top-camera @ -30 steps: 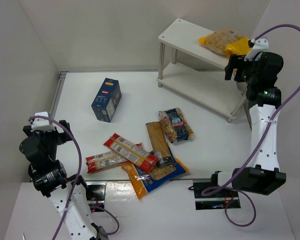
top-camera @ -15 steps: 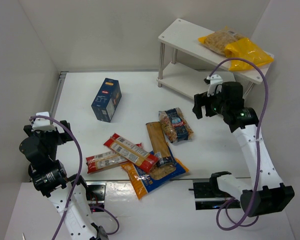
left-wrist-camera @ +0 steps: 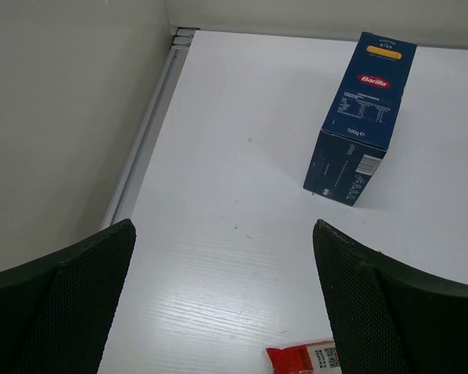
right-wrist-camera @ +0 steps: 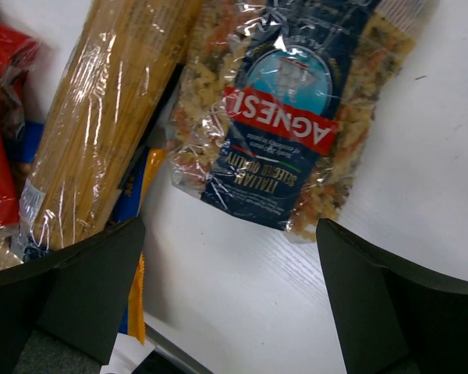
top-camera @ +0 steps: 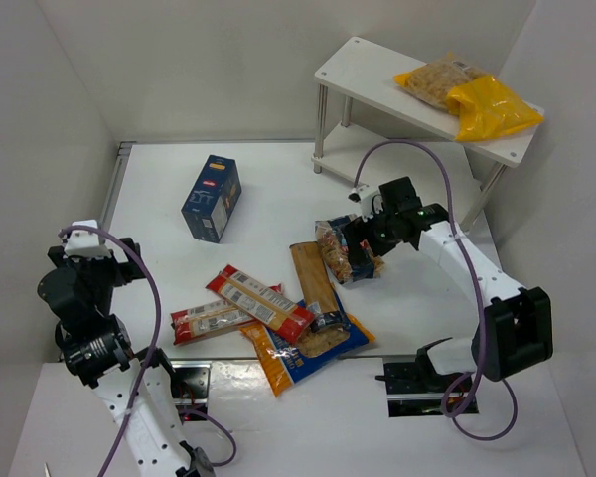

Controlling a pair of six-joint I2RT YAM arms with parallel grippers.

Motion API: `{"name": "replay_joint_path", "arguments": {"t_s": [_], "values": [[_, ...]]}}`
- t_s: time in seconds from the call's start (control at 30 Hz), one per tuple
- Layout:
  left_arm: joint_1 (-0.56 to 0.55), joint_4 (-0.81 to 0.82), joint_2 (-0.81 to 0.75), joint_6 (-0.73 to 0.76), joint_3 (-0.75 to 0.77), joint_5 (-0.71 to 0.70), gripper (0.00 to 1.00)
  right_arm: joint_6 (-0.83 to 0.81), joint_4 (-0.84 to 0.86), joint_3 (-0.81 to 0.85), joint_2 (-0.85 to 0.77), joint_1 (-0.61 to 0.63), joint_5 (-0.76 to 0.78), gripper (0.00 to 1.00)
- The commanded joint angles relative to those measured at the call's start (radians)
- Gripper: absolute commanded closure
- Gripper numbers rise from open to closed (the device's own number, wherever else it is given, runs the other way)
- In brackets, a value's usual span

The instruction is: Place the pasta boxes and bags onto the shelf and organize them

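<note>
My right gripper [top-camera: 361, 238] is open and empty, low over the small clear blue-labelled bag [top-camera: 340, 250], which fills the right wrist view [right-wrist-camera: 292, 117]. The large yellow bag [top-camera: 469, 92] lies on the top tier of the white shelf [top-camera: 363, 70]. The dark blue carton [top-camera: 212, 197] stands on the table at the back left, also in the left wrist view [left-wrist-camera: 360, 117]. Red-and-white spaghetti packs [top-camera: 260, 301] and an orange-and-blue bag [top-camera: 308, 356] lie heaped in the middle. My left gripper [top-camera: 107, 260] is open and empty at the near left.
A clear pack of long spaghetti [top-camera: 312, 283] lies beside the small bag, on the left in the right wrist view [right-wrist-camera: 101, 125]. The shelf's lower tier [top-camera: 402, 184] is bare. A grey rail [left-wrist-camera: 144, 140] edges the table on the left. White walls close in the table.
My right arm has swung down and left from the shelf's top tier to just over the small blue-labelled bag. The yellow bag stays on the shelf. The left arm has not moved.
</note>
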Motion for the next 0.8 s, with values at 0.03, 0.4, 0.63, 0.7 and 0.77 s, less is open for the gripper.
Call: {"name": "replay_joint_path", "arguments": {"t_s": [0.03,0.4,0.63,0.7,0.77], "values": [[0.008,0.023,0.060,0.018,0.017,0.038,0.00,0.000,0.052,-0.010,-0.013,0.028,0.000,0.01],[-0.076,0.000,0.288,0.060,0.084,0.058,0.00,0.010,0.072,-0.019,-0.022,0.028,0.000,0.01],[-0.208,-0.014,0.347,0.092,0.084,-0.026,0.00,0.010,0.072,-0.019,-0.011,0.028,0.000,0.01],[-0.245,-0.014,0.338,0.083,0.084,-0.026,0.00,0.010,0.081,-0.019,-0.011,0.028,0.000,0.01],[-0.265,-0.014,0.338,0.083,0.084,-0.045,0.00,0.010,0.081,-0.019,-0.011,0.028,0.000,0.01]]}}
